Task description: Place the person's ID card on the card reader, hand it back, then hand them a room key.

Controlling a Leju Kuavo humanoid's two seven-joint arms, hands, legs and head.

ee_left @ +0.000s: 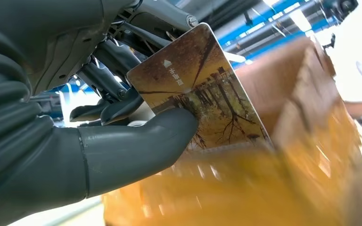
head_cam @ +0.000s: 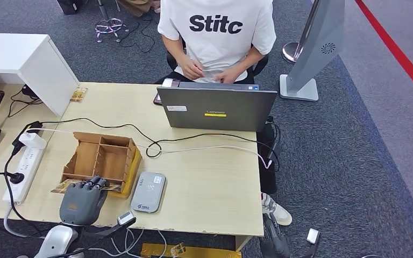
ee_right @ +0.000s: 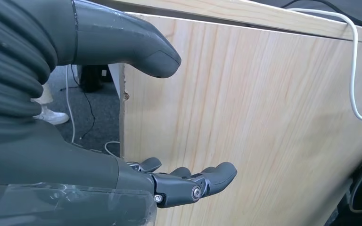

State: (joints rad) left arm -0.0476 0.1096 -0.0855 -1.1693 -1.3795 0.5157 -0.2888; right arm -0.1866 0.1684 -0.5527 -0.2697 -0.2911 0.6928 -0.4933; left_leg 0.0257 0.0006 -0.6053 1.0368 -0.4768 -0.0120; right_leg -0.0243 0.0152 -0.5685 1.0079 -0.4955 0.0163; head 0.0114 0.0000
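1. The left hand pinches a room key card between its thumb and fingers, just beside the cardboard box on the counter.
2. I'd judge the card light, stiff, thin and slick; a grip on its flat faces near one end leaves the other end free for the person to take.
3. The box is split into compartments; what they hold I cannot tell.
4. The card reader lies flat beside the box.
5. The right hand hangs with fingers apart, holding nothing, by the counter's side panel.
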